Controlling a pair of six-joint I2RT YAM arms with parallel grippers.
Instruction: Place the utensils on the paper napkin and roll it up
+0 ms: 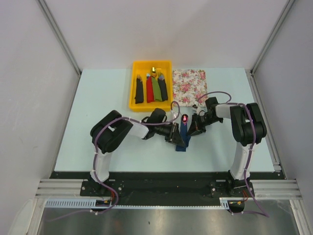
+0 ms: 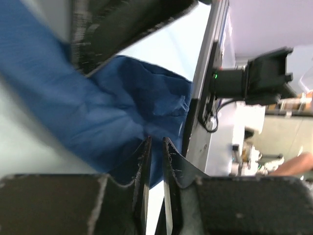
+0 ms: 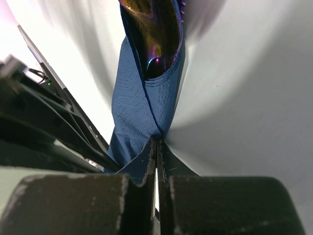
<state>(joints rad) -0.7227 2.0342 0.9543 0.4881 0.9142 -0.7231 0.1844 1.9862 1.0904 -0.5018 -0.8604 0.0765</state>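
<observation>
The paper napkin is folded into a narrow navy strip between the two grippers, and the spoon's red-glinting bowl pokes out of its far end. In the right wrist view the iridescent utensils sit inside the napkin's open fold. My right gripper is shut on the napkin's right edge; in the top view it comes in from the right. My left gripper is at the strip's left side. Its jaws stand a narrow gap apart over the napkin's crumpled edge.
A yellow tray at the back holds black, red and green bundles with gold-tipped pieces. A white-and-pink floral mat lies right of it. The table's near rail runs just beyond the napkin in the left wrist view.
</observation>
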